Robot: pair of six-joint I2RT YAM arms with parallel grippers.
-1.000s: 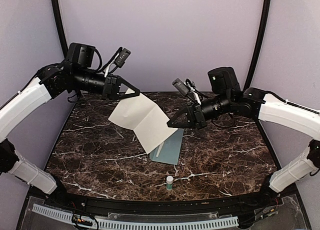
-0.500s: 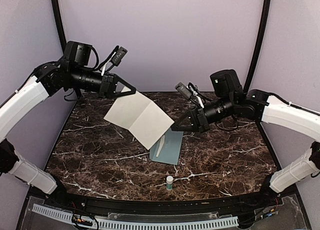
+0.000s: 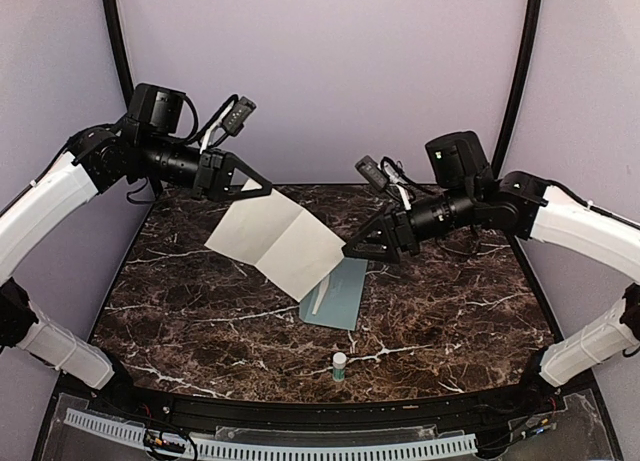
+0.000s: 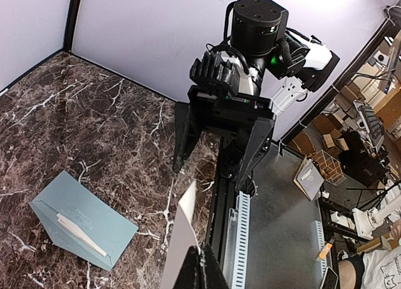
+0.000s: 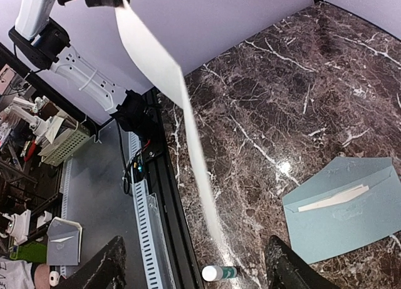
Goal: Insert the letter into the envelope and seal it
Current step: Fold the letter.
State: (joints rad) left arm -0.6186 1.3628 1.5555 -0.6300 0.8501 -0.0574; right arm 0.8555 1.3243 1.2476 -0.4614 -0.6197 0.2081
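Two sets of jaws are raised above the bench (image 3: pixel 180 311), and only one of them has paper in it. My left jaws are pinched on the upper corner of the letter (image 3: pixel 275 239) and hold it in the air over the middle of the dark marbled top. The sheet slants down toward my right side, and one crease runs across it. My left wrist camera sees it nearly edge-on, rising from between my own fingertips.

My right jaws are spread wide and hold nothing. They point at the letter's lower right corner, and from above the tips sit just beside that corner. In my right wrist view the two fingers (image 5: pixel 111 267) stand far apart at the bottom of the frame, and the thin edge of the sheet runs down toward the gap between them. I cannot tell whether either finger touches the paper.

Below the hanging sheet the envelope (image 3: pixel 340 299) lies flat on the bench, pale teal, partly hidden from the overhead camera by the letter's lower end. A white strip (image 5: pixel 332 199) lies across it. The glue stick (image 3: pixel 340 365) stands upright nearer my bases, apart from the envelope.
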